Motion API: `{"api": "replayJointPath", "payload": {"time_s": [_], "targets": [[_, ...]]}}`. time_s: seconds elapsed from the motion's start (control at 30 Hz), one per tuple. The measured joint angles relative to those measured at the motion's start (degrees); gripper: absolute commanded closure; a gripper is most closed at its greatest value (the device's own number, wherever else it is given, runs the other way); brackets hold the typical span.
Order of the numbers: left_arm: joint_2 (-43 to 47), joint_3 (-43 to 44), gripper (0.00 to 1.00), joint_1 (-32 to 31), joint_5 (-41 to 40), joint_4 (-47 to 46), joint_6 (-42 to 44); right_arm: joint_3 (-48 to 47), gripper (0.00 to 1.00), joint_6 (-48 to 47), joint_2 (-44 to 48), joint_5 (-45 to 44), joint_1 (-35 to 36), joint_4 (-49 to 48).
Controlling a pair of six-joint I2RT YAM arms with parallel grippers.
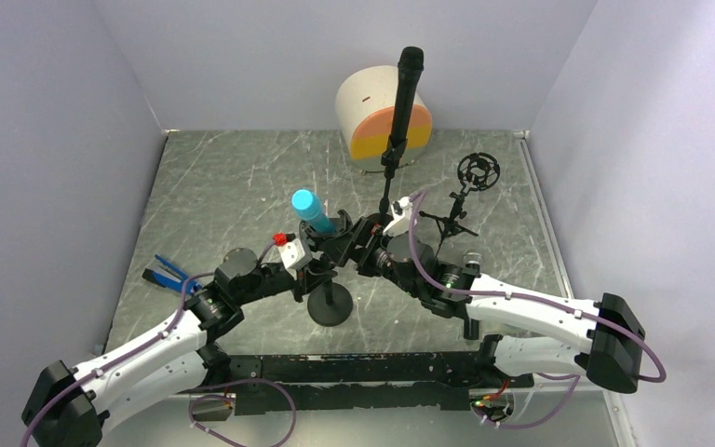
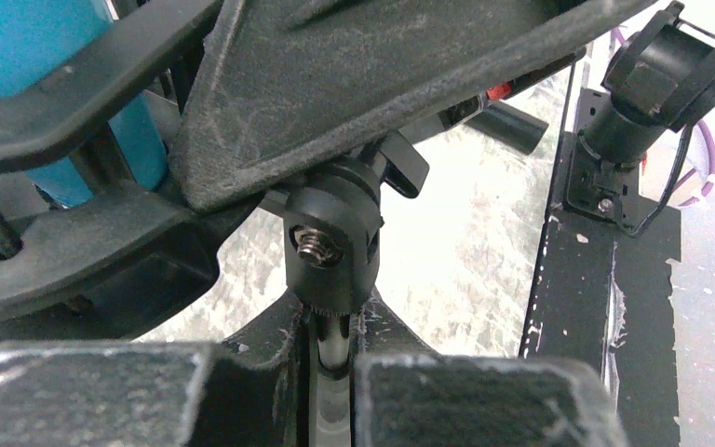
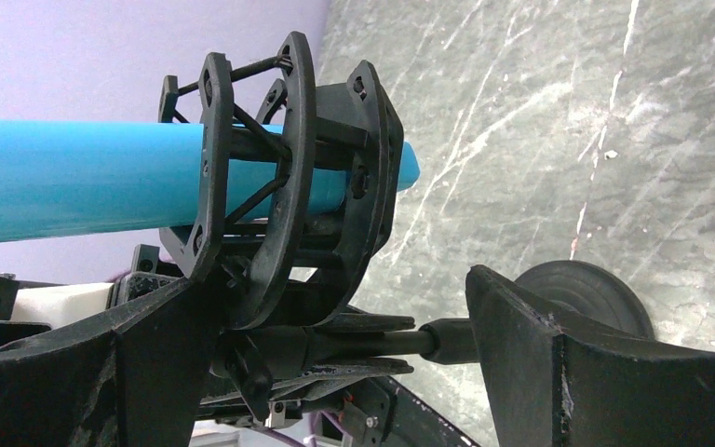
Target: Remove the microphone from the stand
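While left end effector (image 2: 330, 391) clamps stand pole (image 2: 328, 346), right end effector (image 3: 354, 354) gaping around shock mount (image 3: 284, 158), apparently not touching

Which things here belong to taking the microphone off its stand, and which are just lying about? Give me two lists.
In the job: blue microphone, black cradle around it, stand, left hand shut on the stand's pole, right hand open by the cradle.

Lying about: black microphone at the back, white and orange tub, empty cradle on a small tripod, blue-handled tool.
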State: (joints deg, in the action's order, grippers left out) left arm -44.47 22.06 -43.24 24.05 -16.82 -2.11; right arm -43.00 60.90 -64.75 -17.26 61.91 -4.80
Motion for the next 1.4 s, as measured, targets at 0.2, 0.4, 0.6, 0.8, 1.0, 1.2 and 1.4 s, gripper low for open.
{"api": "replayJointPath", "payload": {"time_s": [0.2,0.4,0.6,0.8,1.0,1.2,1.4], "targets": [[0.0,-1.3,0.97,0.0,-0.6,0.7,0.0,1.1,0.01,0.5,-1.0,0.4,0.0,-0.9],[0.1,-2.2,0.93,0.0,-1.2,0.3,-0.2,1.2,0.01,0.8,-2.3,0.8,0.0,-1.3],[-0.1,-2.3,0.69,0.0,-1.3,0.4,-1.4,2.6,0.01,2.1,-2.7,1.2,-0.1,-3.3],[1.2,-3.0,0.62,0.0,-1.0,1.9,-4.4,3.5,0.01,2.3,-3.7,2.5,0.1,-5.3],[3.5,-3.7,0.59,0.1,-1.2,3.2,-6.7,3.6,0.01,2.8,-5.3,3.1,0.1,-6.3],[5.3,-4.2,0.58,0.1,-2.3,4.3,-9.0,4.8,0.01,3.9,-5.4,2.9,0.2,-7.0],[6.0,-3.8,0.56,0.1,-4.1,6.2,-11.0,5.6,0.01,5.2,-7.0,2.5,0.2,-6.5]]}}
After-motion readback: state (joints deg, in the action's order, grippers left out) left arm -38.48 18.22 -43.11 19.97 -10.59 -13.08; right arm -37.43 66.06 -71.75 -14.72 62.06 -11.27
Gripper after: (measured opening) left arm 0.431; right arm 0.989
